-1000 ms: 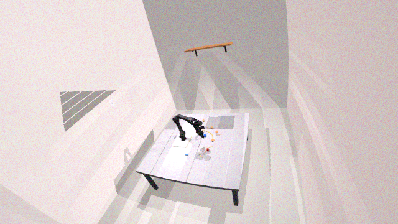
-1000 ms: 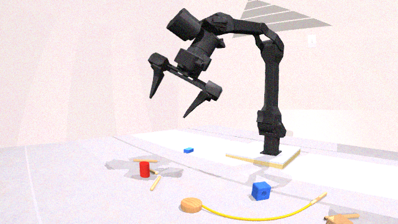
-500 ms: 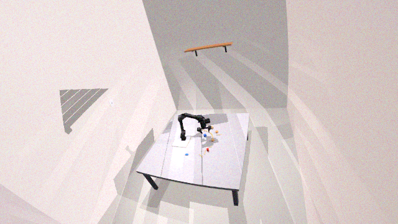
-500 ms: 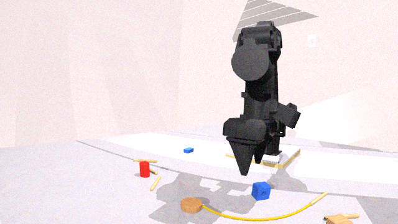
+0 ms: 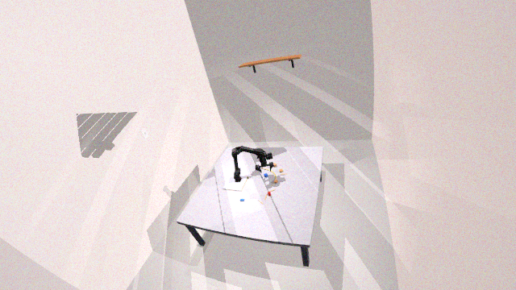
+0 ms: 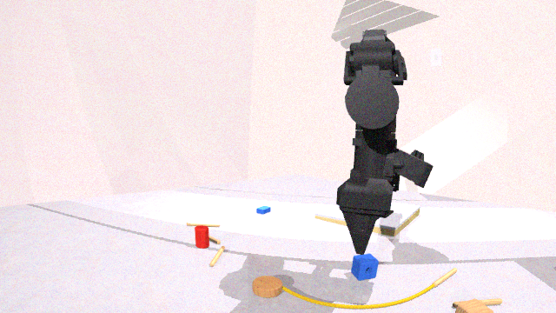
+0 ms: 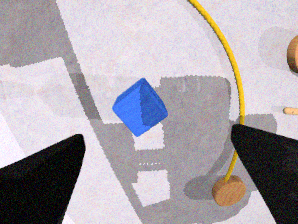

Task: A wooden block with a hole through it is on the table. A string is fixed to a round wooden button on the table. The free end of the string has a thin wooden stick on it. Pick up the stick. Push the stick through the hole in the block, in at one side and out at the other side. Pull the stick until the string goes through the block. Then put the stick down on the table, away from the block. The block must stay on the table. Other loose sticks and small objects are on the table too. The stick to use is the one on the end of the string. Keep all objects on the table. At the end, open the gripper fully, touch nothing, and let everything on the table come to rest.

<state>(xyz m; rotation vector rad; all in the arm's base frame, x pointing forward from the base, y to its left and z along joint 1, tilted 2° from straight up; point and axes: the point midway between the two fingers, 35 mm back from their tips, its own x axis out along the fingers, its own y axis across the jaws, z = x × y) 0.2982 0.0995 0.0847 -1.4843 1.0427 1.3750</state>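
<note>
The blue block with a hole (image 5: 266,175) (image 6: 365,267) (image 7: 136,110) stands on the table; its hole shows in the exterior view, not in the wrist view. The round wooden button (image 6: 267,287) (image 7: 229,191) lies to the block's left in the exterior view. The yellow string (image 6: 360,307) (image 7: 240,90) curves from it past the block. The pale stick (image 6: 446,276) on its free end lies right of the block in the exterior view, outside the wrist view. My gripper (image 6: 361,252) (image 7: 158,137) is wide open and empty, pointing down above the table near the block.
A red cylinder (image 5: 269,193) (image 6: 201,237) stands among loose sticks, one of them (image 6: 217,256) in front. A flat blue piece (image 5: 242,200) (image 6: 263,210) lies farther back. A wooden piece (image 6: 473,307) and another loose stick (image 6: 494,302) are at the exterior view's lower right.
</note>
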